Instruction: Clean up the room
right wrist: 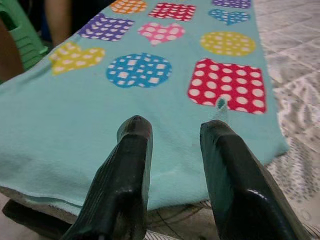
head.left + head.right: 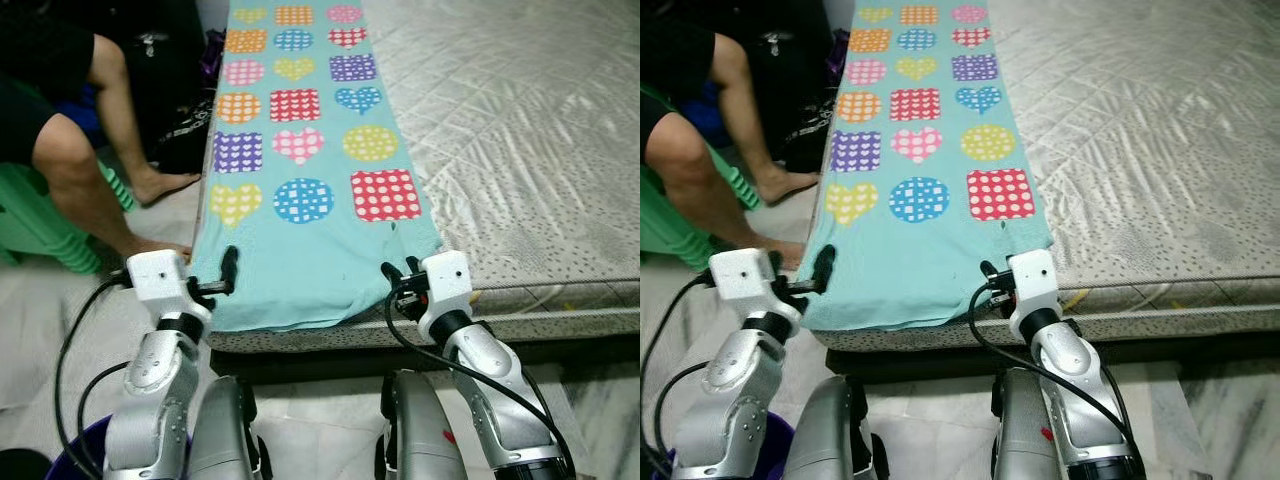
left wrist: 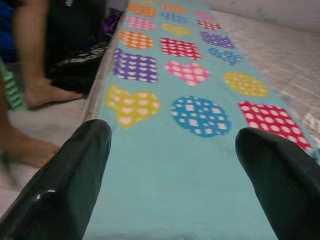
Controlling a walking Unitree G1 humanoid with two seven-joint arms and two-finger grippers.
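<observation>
Lying flat on mattress [image 2: 520, 150], turquoise cloth [image 2: 300, 250] with dotted shapes, left gripper [image 3: 172, 165] wide, right gripper [image 1: 172, 150] narrow

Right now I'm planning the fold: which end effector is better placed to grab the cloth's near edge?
Right end effector: it hovers over the turquoise cloth near its corner; the left sits at the side edge.

Soft matt turquoise cloth [image 2: 300, 260] with printed shapes lies ahead of both grippers. Beside it, quilted, faintly shiny mattress [image 2: 520, 140]. Glossy black plastic fingers [image 1: 125, 180]; silver metal arms [image 2: 150, 400].
</observation>
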